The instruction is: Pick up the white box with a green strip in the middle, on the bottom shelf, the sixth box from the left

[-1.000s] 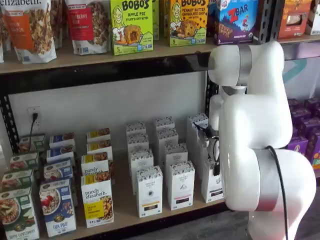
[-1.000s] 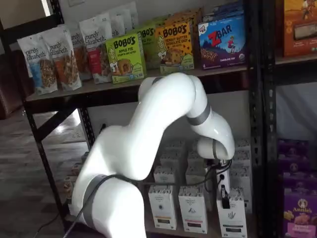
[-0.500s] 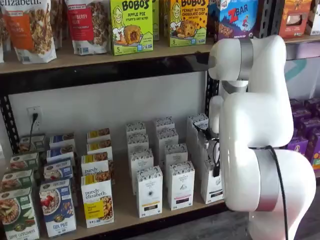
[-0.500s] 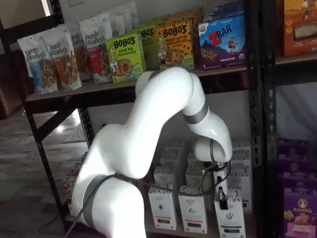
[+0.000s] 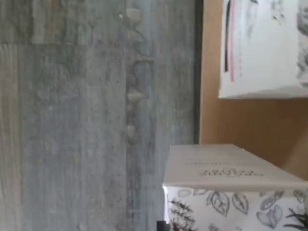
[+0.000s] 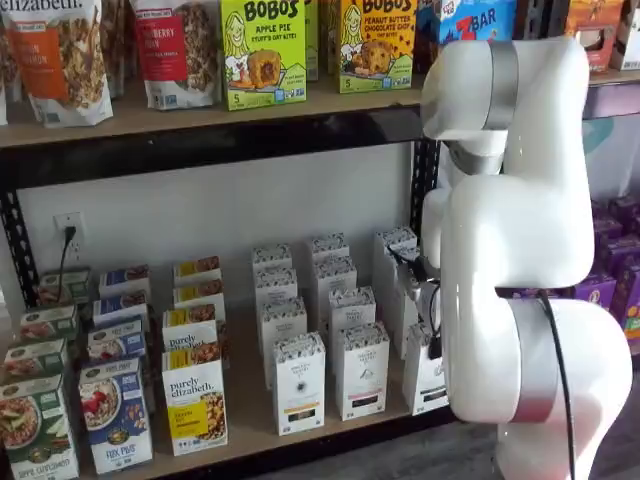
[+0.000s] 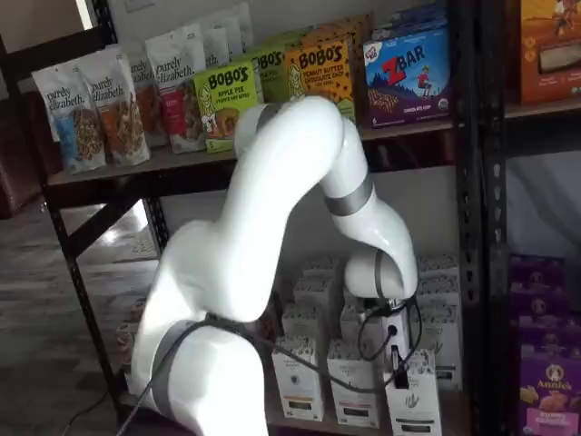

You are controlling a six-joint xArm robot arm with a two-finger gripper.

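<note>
The white box [image 6: 422, 378] stands at the right end of the front row on the bottom shelf [image 6: 250, 412], half hidden behind my white arm. My gripper [image 6: 434, 343] comes down on its top and is shut on it; one black finger [image 7: 397, 361] shows pressed against the box [image 7: 414, 404]. In the wrist view the box's pale side and leaf-printed face [image 5: 226, 168] jut past the shelf board [image 5: 240, 120] over the grey floor.
Similar white cartons [image 6: 298, 382] [image 6: 361, 370] stand in rows to its left, with yellow-labelled boxes [image 6: 194, 402] further left. Purple boxes [image 7: 549, 386] sit beyond a black upright [image 7: 490, 227] on the right. Another white carton [image 5: 264, 48] shows in the wrist view.
The arm has risen and drawn back, and the white box has shifted slightly forward and left with the gripper on it. The fingers closed the last bit onto the box.
</note>
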